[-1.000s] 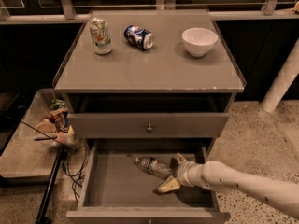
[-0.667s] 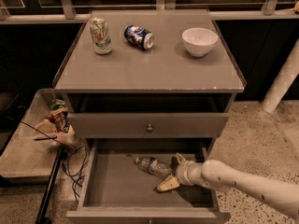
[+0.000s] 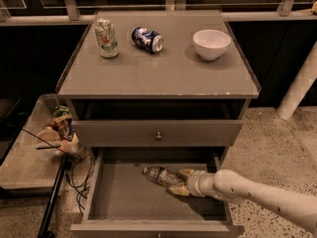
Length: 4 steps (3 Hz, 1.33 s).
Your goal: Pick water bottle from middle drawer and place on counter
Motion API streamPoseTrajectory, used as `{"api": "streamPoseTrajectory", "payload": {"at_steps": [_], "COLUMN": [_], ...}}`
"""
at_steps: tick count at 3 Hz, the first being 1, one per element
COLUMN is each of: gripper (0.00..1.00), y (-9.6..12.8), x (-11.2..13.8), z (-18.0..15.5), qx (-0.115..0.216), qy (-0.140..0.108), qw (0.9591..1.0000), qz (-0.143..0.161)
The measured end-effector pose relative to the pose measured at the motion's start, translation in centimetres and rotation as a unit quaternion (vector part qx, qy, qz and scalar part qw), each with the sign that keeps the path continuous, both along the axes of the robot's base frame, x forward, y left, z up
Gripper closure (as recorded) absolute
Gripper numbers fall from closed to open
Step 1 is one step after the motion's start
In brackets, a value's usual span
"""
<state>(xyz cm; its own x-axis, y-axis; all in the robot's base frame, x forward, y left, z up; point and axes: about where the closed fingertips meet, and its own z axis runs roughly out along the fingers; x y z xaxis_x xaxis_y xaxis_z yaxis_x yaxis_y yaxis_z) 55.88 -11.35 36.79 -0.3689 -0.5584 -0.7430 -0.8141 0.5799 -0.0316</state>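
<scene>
Camera view looks down on a broad flat grey desk (image 3: 158,76) w/ drawers below. The small clear ribbed plastic water bottle (image 3: 159,176) w/ red/white/blue label lies on its side on the floor of the wide shallow grey middle drawer (image 3: 124,200), which is pulled out; its cap end points left-rear, approx. mid-drawer toward the right. A white arm (image 3: 262,197) reaches in from the lower right, and its tan gripper (image 3: 181,182) sits at the bottle's base end, touching or just beside it; can't tell whether it is clamped on the bottle or spread. On the desk: a pale green-and-white can (image 3: 106,37) upright at rear left, a dark blue soda can (image 3: 147,38) on its side just right of it, and a white ceramic bowl (image 3: 211,43) at rear right. The grey drawer front w/ small round knob (image 3: 158,133) above the open drawer is closed.
</scene>
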Motion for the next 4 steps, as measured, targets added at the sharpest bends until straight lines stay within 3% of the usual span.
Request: {"api": "streamPoseTrajectory", "payload": {"at_steps": [2, 3, 4], "gripper": [0.88, 1.0, 1.0], "y": [0.5, 0.2, -0.6], "x": [-0.3, -0.9, -1.4], "z": [0.0, 1.7, 4.8], "qx": [-0.007, -0.02, -0.022], "qy": [0.013, 0.027, 0.027], "qw": [0.9999, 0.9992, 0.9988], "qz": [0.008, 0.021, 0.034]}}
